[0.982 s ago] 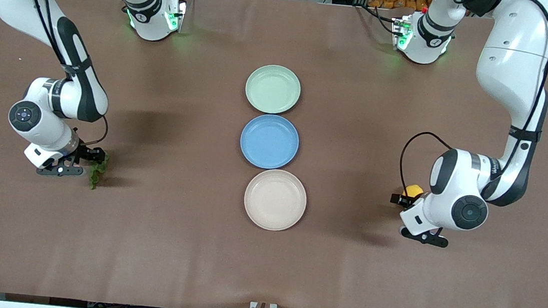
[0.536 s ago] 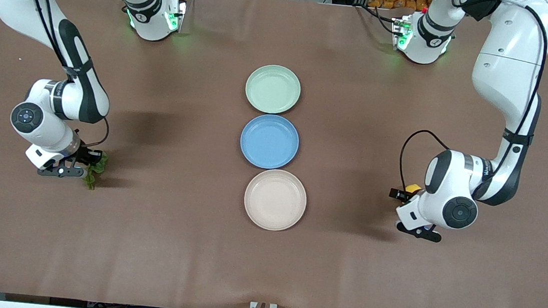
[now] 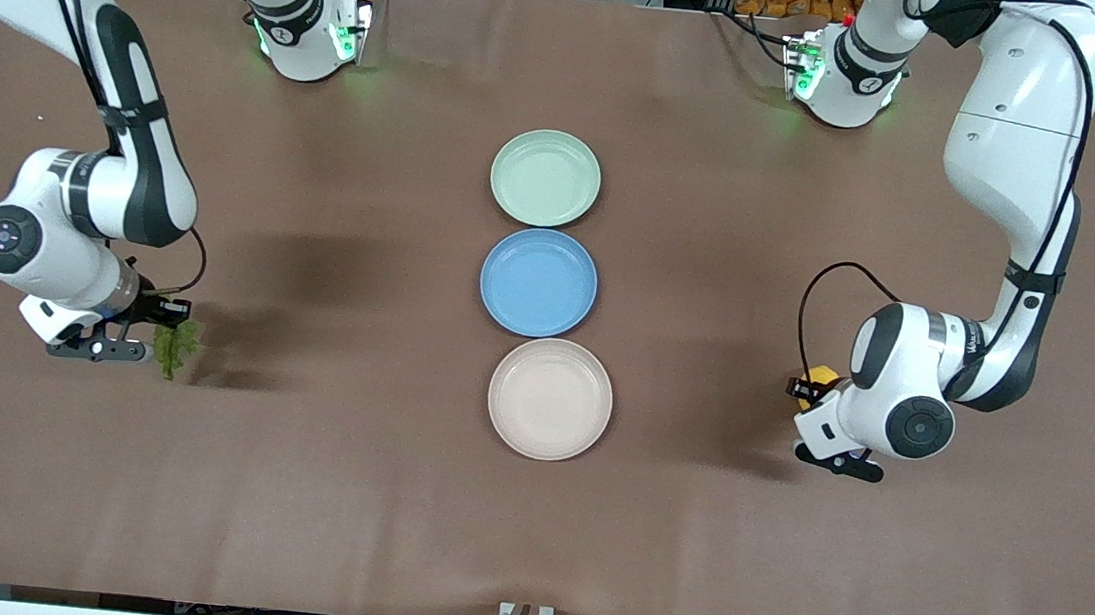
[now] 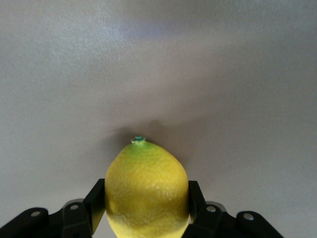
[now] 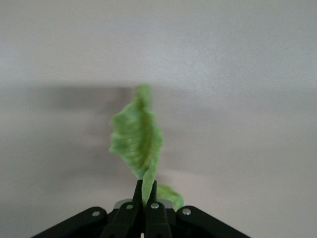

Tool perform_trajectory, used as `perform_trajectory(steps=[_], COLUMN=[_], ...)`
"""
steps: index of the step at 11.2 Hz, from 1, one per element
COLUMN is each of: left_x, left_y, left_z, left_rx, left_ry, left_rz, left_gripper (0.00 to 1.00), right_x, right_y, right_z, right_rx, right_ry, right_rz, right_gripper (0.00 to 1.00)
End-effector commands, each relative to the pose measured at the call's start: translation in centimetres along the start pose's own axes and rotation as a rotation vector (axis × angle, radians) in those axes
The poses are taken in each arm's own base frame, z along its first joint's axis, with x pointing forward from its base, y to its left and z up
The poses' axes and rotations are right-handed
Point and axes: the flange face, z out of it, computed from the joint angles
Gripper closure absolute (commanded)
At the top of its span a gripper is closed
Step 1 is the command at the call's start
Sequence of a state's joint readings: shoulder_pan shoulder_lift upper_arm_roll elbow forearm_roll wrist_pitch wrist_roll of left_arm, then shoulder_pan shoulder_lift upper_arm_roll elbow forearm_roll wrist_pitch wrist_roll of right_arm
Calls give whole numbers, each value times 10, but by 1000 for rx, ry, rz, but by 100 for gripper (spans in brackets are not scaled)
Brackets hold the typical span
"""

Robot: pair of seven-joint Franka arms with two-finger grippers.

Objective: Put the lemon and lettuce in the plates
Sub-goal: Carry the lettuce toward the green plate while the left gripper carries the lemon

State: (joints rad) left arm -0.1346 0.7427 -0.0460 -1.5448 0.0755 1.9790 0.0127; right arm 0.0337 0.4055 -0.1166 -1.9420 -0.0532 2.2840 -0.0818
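My left gripper (image 3: pixel 809 387) is shut on the yellow lemon (image 3: pixel 818 383) and holds it just above the table toward the left arm's end; in the left wrist view the lemon (image 4: pixel 146 191) fills the gap between the black fingers (image 4: pixel 196 199). My right gripper (image 3: pixel 173 320) is shut on the light-green lettuce (image 3: pixel 174 348), which hangs above the table toward the right arm's end; in the right wrist view the lettuce (image 5: pixel 138 139) is pinched at its stem by the gripper (image 5: pixel 147 191). The mint plate (image 3: pixel 546 178) and the beige plate (image 3: pixel 550 398) lie at the table's middle, both bare.
A blue plate (image 3: pixel 539 282) lies between the mint plate and the beige plate. The three plates form a row down the middle of the brown table (image 3: pixel 349 489). The arms' bases stand at the table's edge farthest from the front camera.
My right gripper has risen and shifted toward the right arm's end, lifting the lettuce off the table. My left gripper with the lemon has lowered slightly and shifted a little.
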Motion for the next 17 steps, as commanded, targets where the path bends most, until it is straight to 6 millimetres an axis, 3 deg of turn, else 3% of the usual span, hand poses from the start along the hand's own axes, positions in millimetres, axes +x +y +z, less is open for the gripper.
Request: perform_trajectory(steps=[1, 3, 6, 8, 10, 12, 15, 17], left_x=[6, 5, 3, 4, 9, 14, 9, 2], left_y=[13, 39, 112, 152, 189, 227, 299, 331], left_z=[-34, -53, -87, -104, -108, -106, -84, -68], left_rx=[7, -53, -96, -152, -205, -264, -340, -344], left_ry=[62, 86, 129, 152, 208, 291, 338, 335], left_rz=[-73, -173, -325, -412, -472, -533, -582, -575], left_gripper=[100, 100, 100, 100, 100, 100, 100, 100], right_x=[-7, -18, -30, -39, -51, -67, -93, -121], right_y=[-15, -17, -35, -67, -117, -181, -267, -328], right_z=[-77, -126, -192, -229, -265, -280, -282, -276], right_rx=[72, 122, 175, 223, 215, 202, 170, 148], right_ry=[-42, -44, -77, -101, -123, -133, -153, -171], right_rz=[32, 46, 52, 85, 116, 164, 215, 236], right_gripper=[100, 100, 100, 100, 100, 100, 100, 100])
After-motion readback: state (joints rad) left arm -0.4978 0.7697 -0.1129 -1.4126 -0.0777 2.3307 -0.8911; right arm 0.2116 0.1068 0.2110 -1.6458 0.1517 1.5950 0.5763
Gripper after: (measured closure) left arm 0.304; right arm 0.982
